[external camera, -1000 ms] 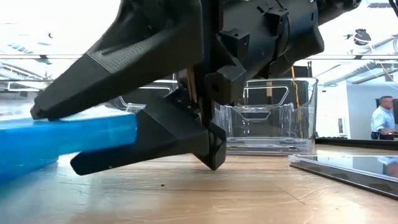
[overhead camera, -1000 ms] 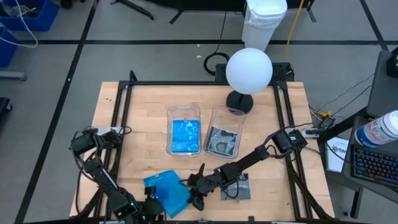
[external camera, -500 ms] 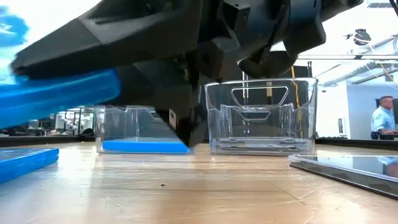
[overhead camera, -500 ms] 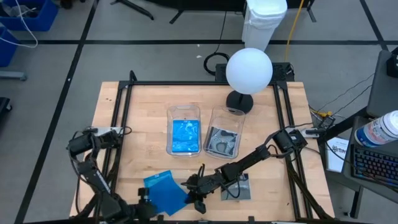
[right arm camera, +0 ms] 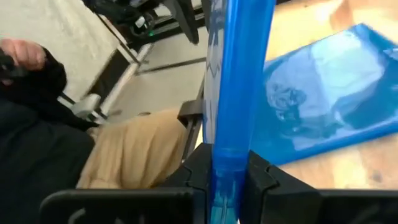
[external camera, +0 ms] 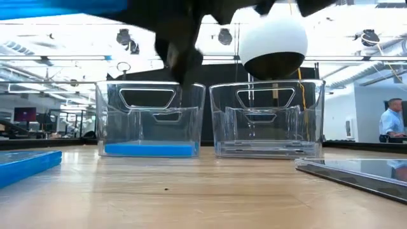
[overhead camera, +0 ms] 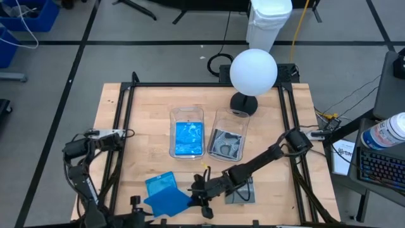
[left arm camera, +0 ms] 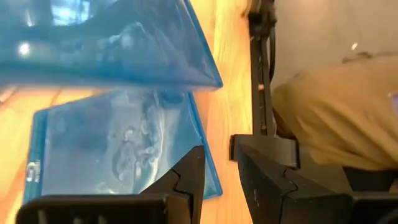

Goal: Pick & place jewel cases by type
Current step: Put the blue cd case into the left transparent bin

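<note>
Jewel cases of bright translucent blue plastic show near the counter's (overhead camera: pixel 133 120) front edge in the high view: one thin square case (overhead camera: pixel 166 200) is held off the wood by the right gripper (overhead camera: pixel 197 193), its corners turned askew to the counter's edges, and a second blue case (overhead camera: pixel 158 184) peeks out just behind it. Toward the white globe lamp (overhead camera: pixel 253 71) stand two clear rectangular plastic tubs: the left tub (overhead camera: pixel 188 132) holds blue cases, the right tub (overhead camera: pixel 228 142) holds clear grey ones. A clear flat case (overhead camera: pixel 242 191) lies under the right arm. The left gripper (overhead camera: pixel 134 204) sits at the front edge, beside the blue cases.

From the low view, a blue case (external camera: pixel 28 164) lies flat on the wood left of the tubs, and a clear one (external camera: pixel 356 173) lies flat to their right; a blue edge crosses the top corner.

Through the left wrist view, the left gripper's (left arm camera: pixel 217 171) fingers stand parted, with nothing between them, over a flat blue case (left arm camera: pixel 118 146).

On the right wrist view, the right gripper (right arm camera: pixel 229 171) clamps the blue case (right arm camera: pixel 236 81) edge-on, its long edge running straight out from the fingers; another blue case (right arm camera: pixel 323 93) lies flat beyond.
</note>
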Motion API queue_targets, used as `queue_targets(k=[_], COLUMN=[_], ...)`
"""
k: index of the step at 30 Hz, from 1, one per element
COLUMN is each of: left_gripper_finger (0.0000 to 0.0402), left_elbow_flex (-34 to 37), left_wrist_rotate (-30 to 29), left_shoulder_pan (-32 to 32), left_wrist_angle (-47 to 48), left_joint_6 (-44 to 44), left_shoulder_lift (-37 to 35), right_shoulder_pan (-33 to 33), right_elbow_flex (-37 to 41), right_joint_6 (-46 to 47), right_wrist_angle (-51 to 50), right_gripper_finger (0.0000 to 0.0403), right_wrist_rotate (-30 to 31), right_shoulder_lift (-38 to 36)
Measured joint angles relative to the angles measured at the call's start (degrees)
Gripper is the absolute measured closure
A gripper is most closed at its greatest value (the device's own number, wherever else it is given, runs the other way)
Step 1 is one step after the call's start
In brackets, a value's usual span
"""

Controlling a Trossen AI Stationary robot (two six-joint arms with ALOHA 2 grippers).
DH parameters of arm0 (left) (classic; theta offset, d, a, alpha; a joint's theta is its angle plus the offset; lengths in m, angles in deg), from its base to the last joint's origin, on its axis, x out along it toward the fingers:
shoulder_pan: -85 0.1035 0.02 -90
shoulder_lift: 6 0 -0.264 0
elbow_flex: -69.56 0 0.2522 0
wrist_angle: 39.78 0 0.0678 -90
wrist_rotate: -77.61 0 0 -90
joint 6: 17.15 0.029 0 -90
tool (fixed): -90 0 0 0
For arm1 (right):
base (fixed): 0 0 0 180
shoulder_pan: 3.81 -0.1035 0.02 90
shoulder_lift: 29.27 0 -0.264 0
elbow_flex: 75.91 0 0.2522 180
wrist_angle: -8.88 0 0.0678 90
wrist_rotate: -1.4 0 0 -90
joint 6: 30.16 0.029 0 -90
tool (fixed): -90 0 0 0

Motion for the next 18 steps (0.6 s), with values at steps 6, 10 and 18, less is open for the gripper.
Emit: queue_targets(k=[6,10,18], left_gripper_finger=[0.0300,0.0300,0.0300], left_elbow_flex=[0.12,0.15,0.15], left_wrist_rotate=[-5.45,-8.21,-8.20], left_shoulder_pan=[-2.49,-2.53,-1.03], left_wrist_angle=[0.23,0.26,2.40], left_joint_6=[-3.62,-3.59,3.34], left_shoulder_lift=[0.00,0.00,-0.01], right_shoulder_pan=[-1.43,-1.61,4.77], right_elbow_flex=[0.02,0.00,-0.11], right_joint_6=[-4.78,-9.19,-3.93], right_wrist_angle=[-3.98,-6.37,-13.20], right_gripper_finger=[0.0374,0.0371,0.0378], right_wrist_rotate=[7.75,14.25,20.87], right_shoulder_lift=[-6.31,-12.46,-22.76])
